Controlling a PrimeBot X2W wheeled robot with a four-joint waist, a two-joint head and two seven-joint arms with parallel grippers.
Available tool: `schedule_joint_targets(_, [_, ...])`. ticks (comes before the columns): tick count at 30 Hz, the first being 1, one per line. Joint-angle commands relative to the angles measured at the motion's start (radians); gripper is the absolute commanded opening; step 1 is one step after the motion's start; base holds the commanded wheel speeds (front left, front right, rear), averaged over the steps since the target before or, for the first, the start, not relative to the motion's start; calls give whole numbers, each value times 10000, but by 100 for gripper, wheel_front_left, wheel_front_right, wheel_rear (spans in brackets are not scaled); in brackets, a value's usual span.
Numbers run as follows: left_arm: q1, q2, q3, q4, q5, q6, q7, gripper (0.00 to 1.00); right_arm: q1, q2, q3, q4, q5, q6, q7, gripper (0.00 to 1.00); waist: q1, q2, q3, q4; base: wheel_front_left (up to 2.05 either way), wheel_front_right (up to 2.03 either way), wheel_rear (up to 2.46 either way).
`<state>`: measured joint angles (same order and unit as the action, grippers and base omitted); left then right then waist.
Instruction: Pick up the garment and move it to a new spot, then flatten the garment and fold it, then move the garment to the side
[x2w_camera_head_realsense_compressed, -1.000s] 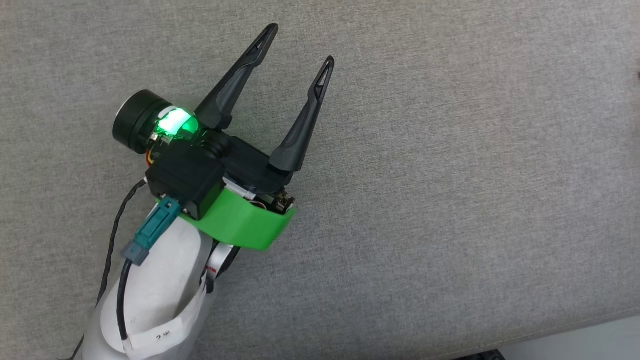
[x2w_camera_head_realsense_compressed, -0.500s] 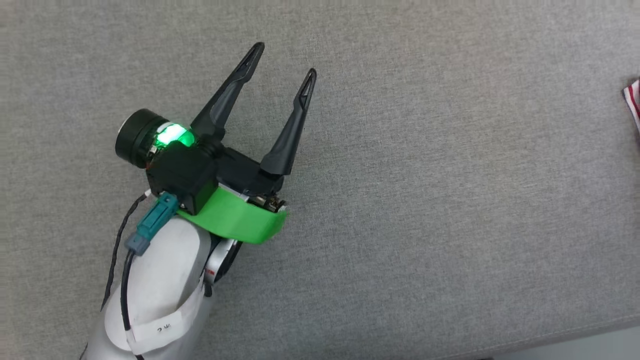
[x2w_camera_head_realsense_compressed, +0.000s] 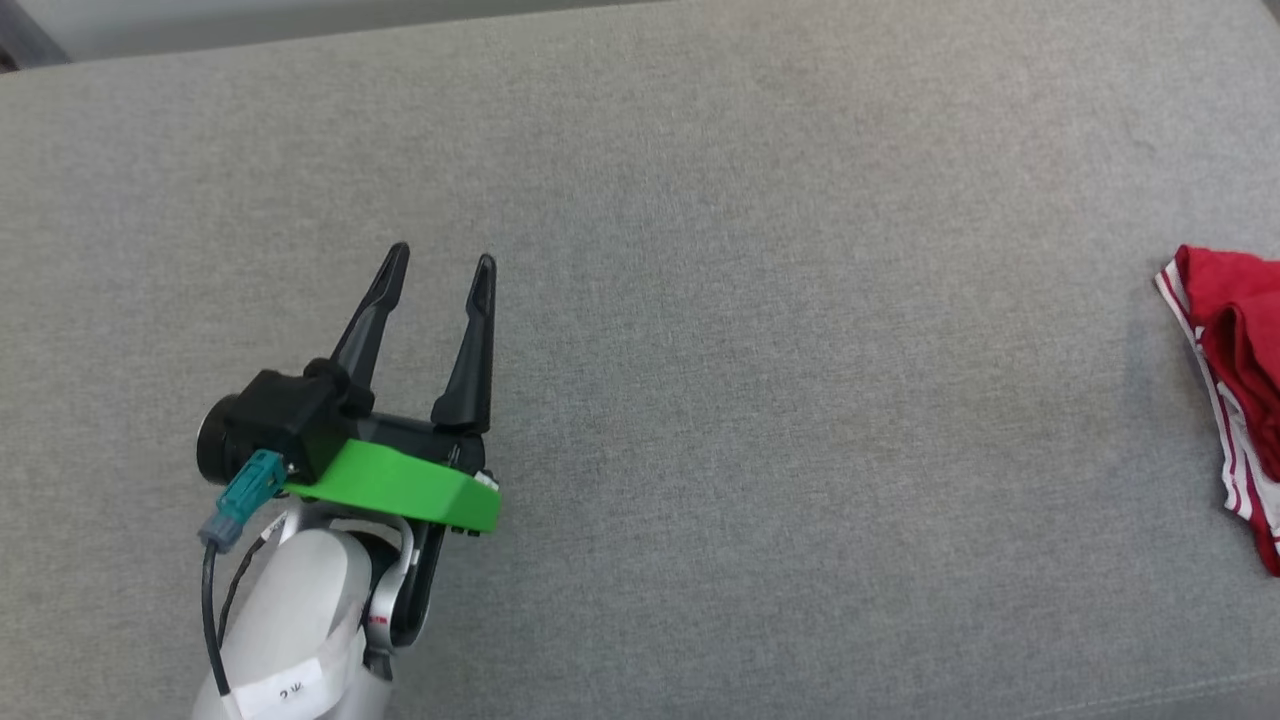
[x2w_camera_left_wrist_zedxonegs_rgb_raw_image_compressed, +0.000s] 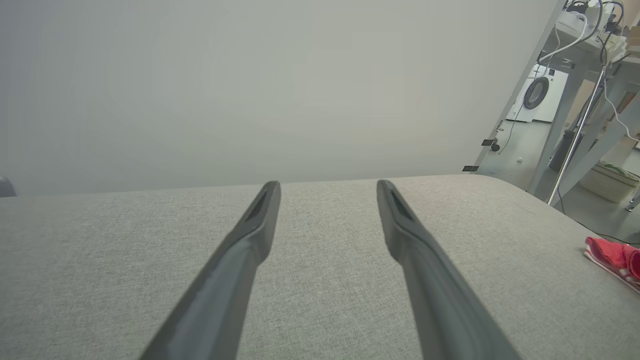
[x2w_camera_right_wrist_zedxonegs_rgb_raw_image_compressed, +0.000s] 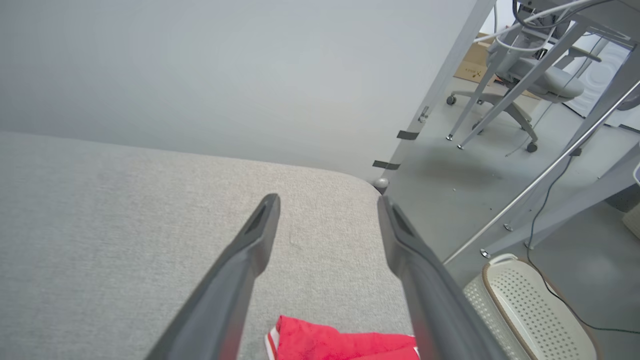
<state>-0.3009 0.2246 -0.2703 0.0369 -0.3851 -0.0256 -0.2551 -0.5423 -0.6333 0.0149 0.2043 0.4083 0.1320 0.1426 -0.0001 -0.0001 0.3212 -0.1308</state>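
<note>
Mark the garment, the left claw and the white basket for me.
garment (x2w_camera_head_realsense_compressed: 1240, 330): head view, red fabric near the right edge.
left claw (x2w_camera_head_realsense_compressed: 443, 254): head view, midway between its fingertips.
white basket (x2w_camera_right_wrist_zedxonegs_rgb_raw_image_compressed: 530, 310): right wrist view, perforated surface.

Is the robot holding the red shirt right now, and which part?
No, nothing is held. The left gripper and right gripper are both open and empty. The garment lies loose on the grey cushion.

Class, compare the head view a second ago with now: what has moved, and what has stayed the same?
The head camera has swung, bringing the garment in at the right edge. The left pincer has turned from slanting rightward to nearly straight up the view. It stays open and empty above the grey surface.
</note>
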Motion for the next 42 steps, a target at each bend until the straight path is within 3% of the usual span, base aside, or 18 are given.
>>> schedule_joint_targets(1, [270,-46,112,40,-73,92,-54,100,393,378,-126,-380,144,-13,-206,100,1,1,-1267,538,0,0,0])
schedule_joint_targets(6, [862,-246,458,-11,-81,196,-62,100,1693,1552,-416,-1644,268,-13,-874,100,1,1,-1852,897,0,0,0])
schedule_joint_targets(13, [1682,-651,903,-234,72,-230,-65,100,3647,3225,-663,-2620,158,-13,-2121,100,1,1,-2399,1342,0,0,0])
schedule_joint_targets(19, [2288,-908,1282,10,328,-418,-65,100,4684,4035,-407,-2896,88,-13,-3028,100,1,1,-2646,1525,0,0,0])
schedule_joint_targets(29, [2742,-1237,1746,388,990,-771,-66,100,5507,4673,-79,-2224,-434,-13,-3694,100,1,1,-2753,1659,0,0,0])
schedule_joint_targets(42, [2775,-1513,1983,623,1382,-1006,-66,100,5506,4731,-84,-1927,-697,-13,-3907,100,1,1,-2776,1653,0,0,0])
